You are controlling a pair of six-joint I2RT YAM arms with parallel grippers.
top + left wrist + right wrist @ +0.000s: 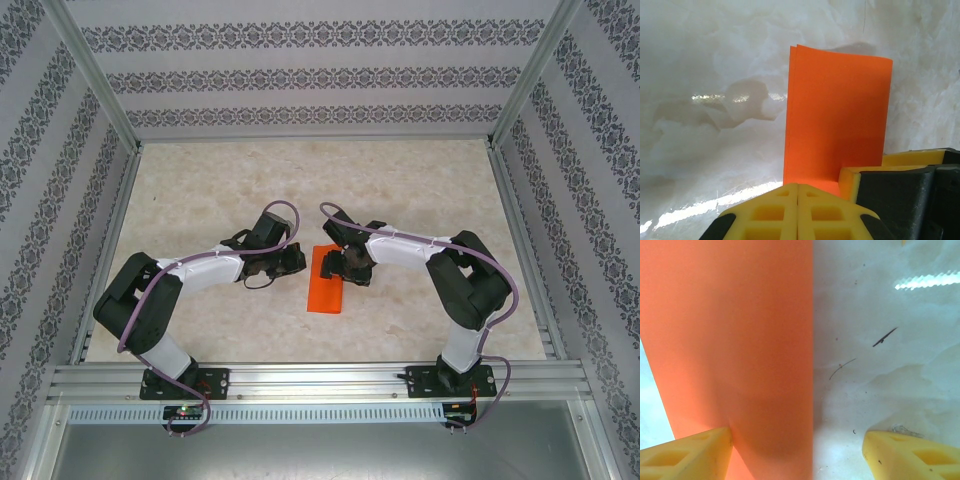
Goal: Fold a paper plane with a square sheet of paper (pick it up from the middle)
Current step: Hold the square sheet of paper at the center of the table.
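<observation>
- Square sheet of paper [326,285], lying folded double: light, limp, easily creased; best pinched along its doubled edge.
- Left tool [797,217] clenched beside the sheet; right tool [797,436] spread over its edge.

sheet of paper [326,290], end nearest the table's far edge: mostly in view beyond right gripper [345,265]
sheet's near edge, left wrist view: behind left gripper [797,192]
sheet, right wrist view: cut off top and bottom
</observation>
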